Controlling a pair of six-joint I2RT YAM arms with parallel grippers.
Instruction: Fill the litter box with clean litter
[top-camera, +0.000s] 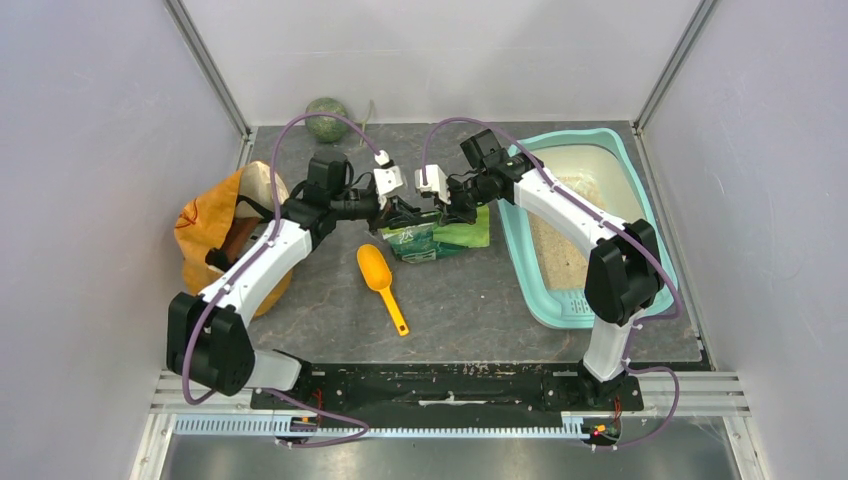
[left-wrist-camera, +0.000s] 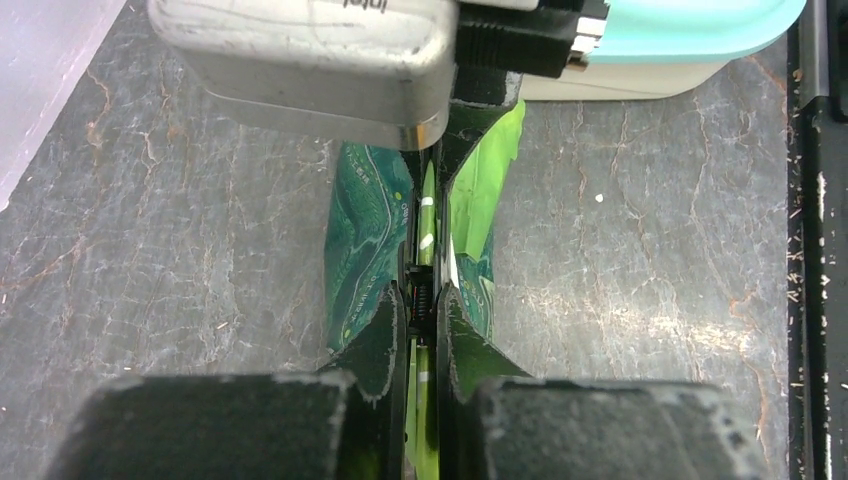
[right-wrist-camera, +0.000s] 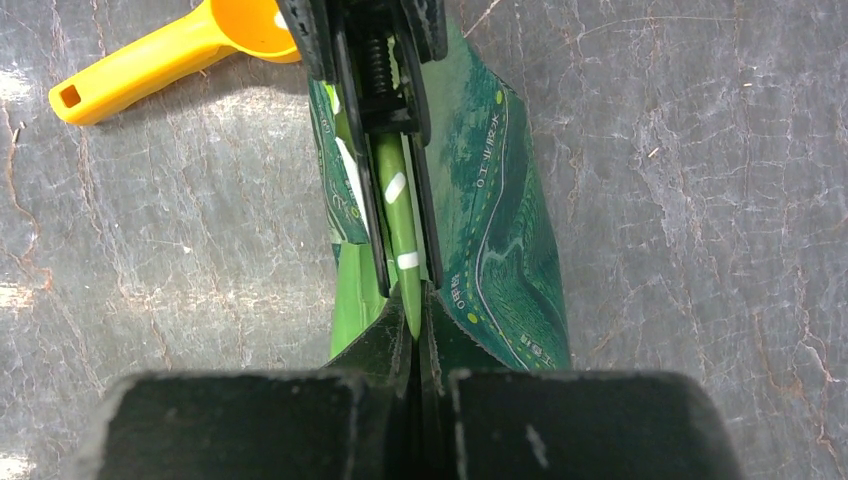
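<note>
Top external: L gripper (top-camera: 400, 213) and R gripper (top-camera: 436, 210) meet tip to tip mid-table, each pinching the top edge of the green pouch (top-camera: 445, 238). Pouch sits just left of the litter box (top-camera: 578, 306), w/ pale litter (top-camera: 552, 255) on the box floor. Pouch's white lettering is too small to read, even in the wrist views; orange scoop (top-camera: 378, 272) lies just in front of it.

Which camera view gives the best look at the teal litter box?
The top external view: the litter box shows almost whole, with only the right arm crossing it. The left wrist view catches just a teal corner of it. The right wrist view shows none of it.
</note>
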